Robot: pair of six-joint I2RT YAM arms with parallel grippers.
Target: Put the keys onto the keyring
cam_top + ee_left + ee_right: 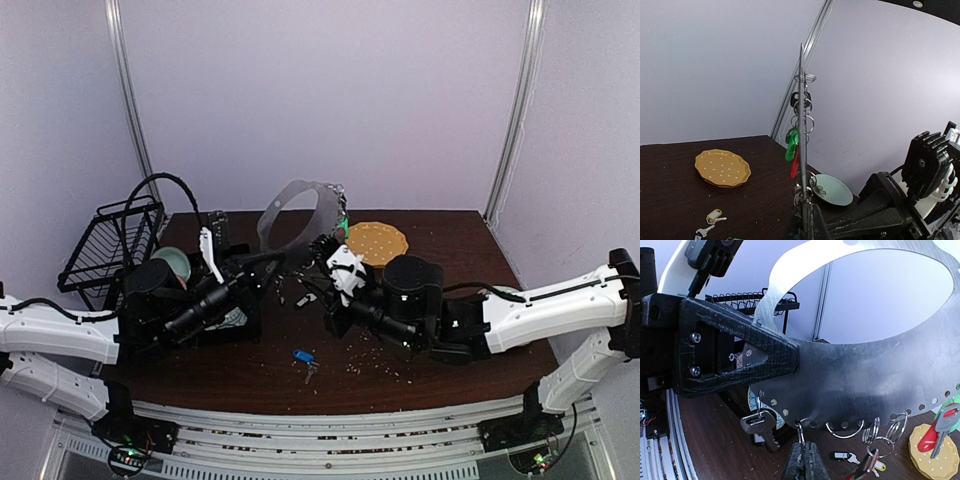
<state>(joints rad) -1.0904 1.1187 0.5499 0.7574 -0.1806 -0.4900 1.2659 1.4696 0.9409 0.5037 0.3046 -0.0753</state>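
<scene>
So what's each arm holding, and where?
Left gripper: jaws shut on the keyring, at its rim. Right gripper: jaws pinch a small split ring hanging from it.

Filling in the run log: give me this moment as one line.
left hand: shut on keyring, held upright | right hand: shut on split ring at its lower edge | blue-tagged key: loose on table

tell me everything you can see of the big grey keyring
The keyring is a wide, flat, thin band of dull grey metal with small holes along its lower rim. It stands upright on edge, clamped at the bottom by the left gripper. From the holes hang keys on wire loops, some with green and red tags. The right gripper looks shut on one split ring under it.
</scene>
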